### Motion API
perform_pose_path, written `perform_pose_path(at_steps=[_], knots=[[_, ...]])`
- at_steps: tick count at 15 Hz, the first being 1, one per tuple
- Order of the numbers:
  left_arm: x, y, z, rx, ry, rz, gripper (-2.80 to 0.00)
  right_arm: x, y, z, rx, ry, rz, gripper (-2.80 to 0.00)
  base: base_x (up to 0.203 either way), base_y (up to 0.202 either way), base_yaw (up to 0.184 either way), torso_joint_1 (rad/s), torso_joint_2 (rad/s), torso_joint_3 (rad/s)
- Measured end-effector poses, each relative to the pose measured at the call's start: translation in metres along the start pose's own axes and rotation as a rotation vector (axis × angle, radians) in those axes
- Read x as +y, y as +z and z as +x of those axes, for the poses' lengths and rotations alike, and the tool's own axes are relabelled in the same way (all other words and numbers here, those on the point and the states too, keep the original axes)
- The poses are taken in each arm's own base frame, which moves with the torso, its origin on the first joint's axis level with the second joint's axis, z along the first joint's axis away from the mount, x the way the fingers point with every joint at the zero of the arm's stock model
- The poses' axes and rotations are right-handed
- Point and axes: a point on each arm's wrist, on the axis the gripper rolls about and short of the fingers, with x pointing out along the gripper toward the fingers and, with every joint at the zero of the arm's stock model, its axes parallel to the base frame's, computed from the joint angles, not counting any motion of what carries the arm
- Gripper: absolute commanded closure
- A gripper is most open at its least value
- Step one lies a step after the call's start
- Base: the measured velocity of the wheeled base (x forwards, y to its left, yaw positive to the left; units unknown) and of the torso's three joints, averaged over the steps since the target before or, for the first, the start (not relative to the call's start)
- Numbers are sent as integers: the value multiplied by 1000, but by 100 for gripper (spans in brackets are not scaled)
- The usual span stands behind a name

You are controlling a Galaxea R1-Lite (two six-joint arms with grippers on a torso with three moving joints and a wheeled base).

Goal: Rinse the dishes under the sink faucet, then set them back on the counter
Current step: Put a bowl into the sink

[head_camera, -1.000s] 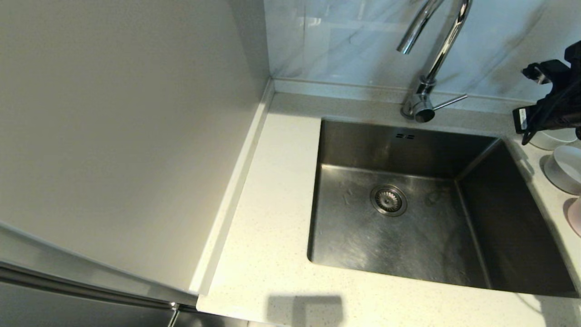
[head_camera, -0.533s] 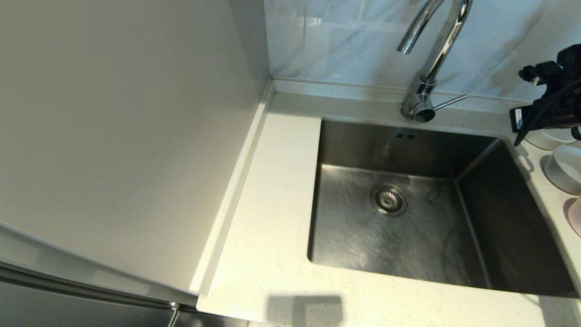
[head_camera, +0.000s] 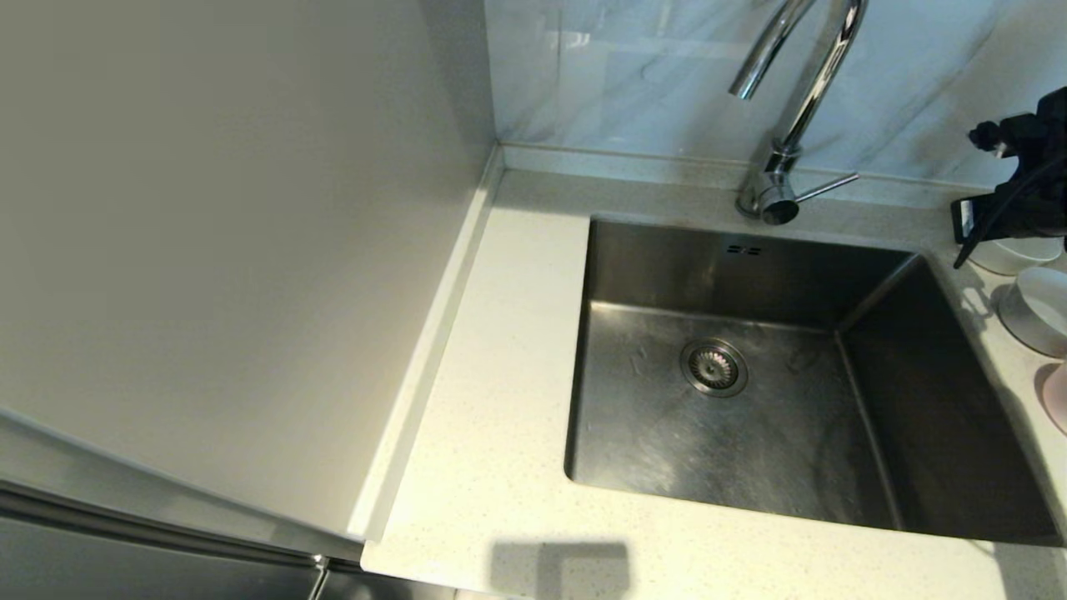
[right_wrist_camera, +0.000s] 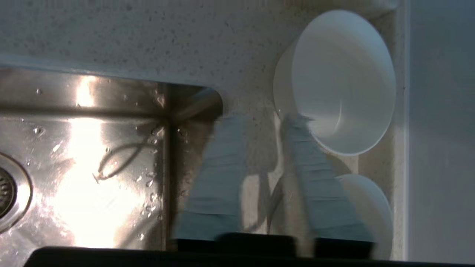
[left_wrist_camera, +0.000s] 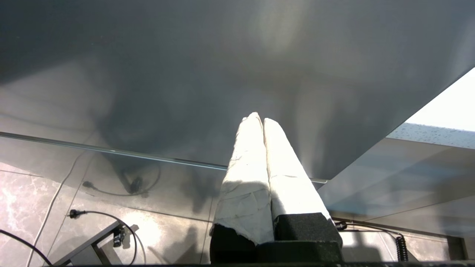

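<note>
Sink (head_camera: 783, 467): a square steel basin set into the counter (head_camera: 500, 433). Its round drain (head_camera: 713, 367) sits in the floor of the basin. There are wet drops on the steel. No bowl is in it.

Faucet (head_camera: 792, 108): a tall shiny tap at the back of the sink. Its thin lever (head_camera: 825, 187) sticks out to the side.

Dishes: all are on the counter, on the right of the sink. The first bowl (head_camera: 1013, 254) sits near the back rim, partly hidden under the arm. The second bowl (head_camera: 1038, 310) sits just in front of it and stands upright. The pink bowl (head_camera: 1054, 396) is nearest the front, cut off by the edge of the view.

Right gripper (right_wrist_camera: 259, 122): it hangs over the counter, between the sink's corner and the bowls. Its two taped fingers (right_wrist_camera: 219, 178) stand apart with a gap between them. One finger is at the rim of the first bowl. Nothing is held.

Left gripper (left_wrist_camera: 259, 118): it is parked down low beside the cabinet, away from the sink. Its two white wrapped fingers (left_wrist_camera: 245, 174) are pressed together, with nothing between them.
</note>
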Motion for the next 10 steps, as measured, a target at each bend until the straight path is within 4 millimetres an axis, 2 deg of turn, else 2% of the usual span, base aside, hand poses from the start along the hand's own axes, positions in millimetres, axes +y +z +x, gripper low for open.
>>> perform_pose_path(at_steps=[5,10], knots=[[0,0,0,0,0,0,0,3,-4,11,-10,-2,2,-280,0,0,0,0,0,0],[0,0,0,0,-1,1,0,6,-10,34,-48,-74,16,-280,0,0,0,0,0,0]])
